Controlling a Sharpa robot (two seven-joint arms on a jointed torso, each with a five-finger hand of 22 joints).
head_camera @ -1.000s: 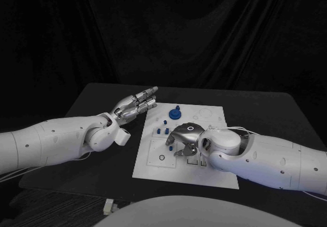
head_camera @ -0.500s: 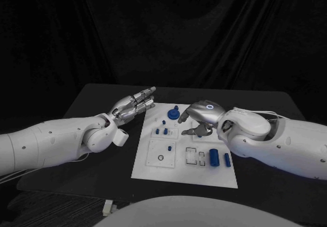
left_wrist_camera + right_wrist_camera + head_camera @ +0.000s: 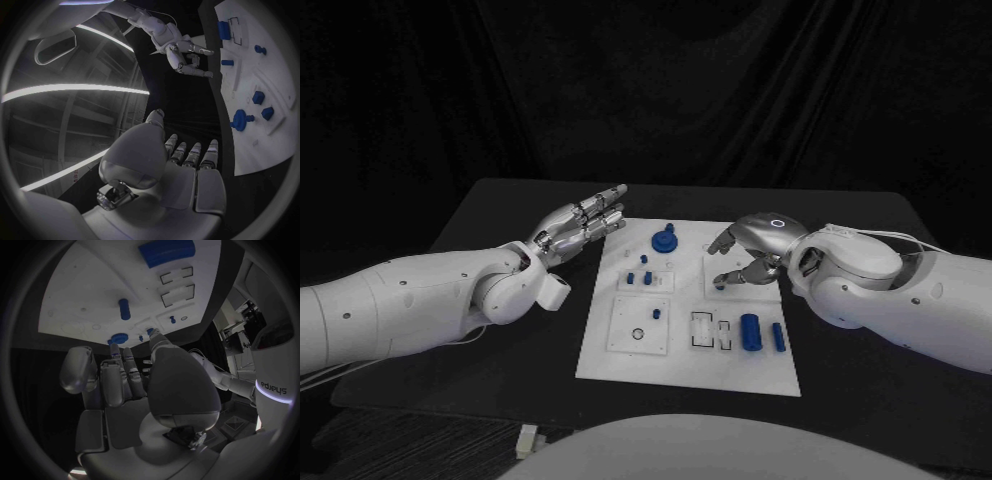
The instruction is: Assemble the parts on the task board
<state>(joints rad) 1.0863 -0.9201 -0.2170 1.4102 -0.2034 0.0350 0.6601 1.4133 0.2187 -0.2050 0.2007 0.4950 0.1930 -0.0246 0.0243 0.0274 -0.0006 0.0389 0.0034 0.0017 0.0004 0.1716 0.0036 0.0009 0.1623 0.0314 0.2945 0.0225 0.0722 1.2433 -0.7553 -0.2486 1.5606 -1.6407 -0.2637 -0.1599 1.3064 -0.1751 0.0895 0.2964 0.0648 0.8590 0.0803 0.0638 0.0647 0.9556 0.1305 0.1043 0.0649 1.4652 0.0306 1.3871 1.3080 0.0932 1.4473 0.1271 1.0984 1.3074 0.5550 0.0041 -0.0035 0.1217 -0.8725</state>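
The white task board (image 3: 635, 350) lies flat in the middle of the black table (image 3: 502, 210), its long side running away from the robot. At its far end stands a blue round part with a knob (image 3: 666, 240), and just nearer than that a cluster of small blue pegs (image 3: 642, 277) stands in the board. Toward the near right corner two blue pieces, a thick cylinder (image 3: 751, 331) and a slimmer bar (image 3: 779, 336), lie flat side by side next to two outlined rectangular slots (image 3: 714, 330). The right hand (image 3: 750, 250) hovers above the board's far right portion, fingers loosely curled downward and holding nothing; the right wrist view shows its fingers (image 3: 115, 382) apart with the board beyond them. The left hand (image 3: 581, 225) is off the board's far left corner, above the table, flat and released, its fingers stretched out together and empty.
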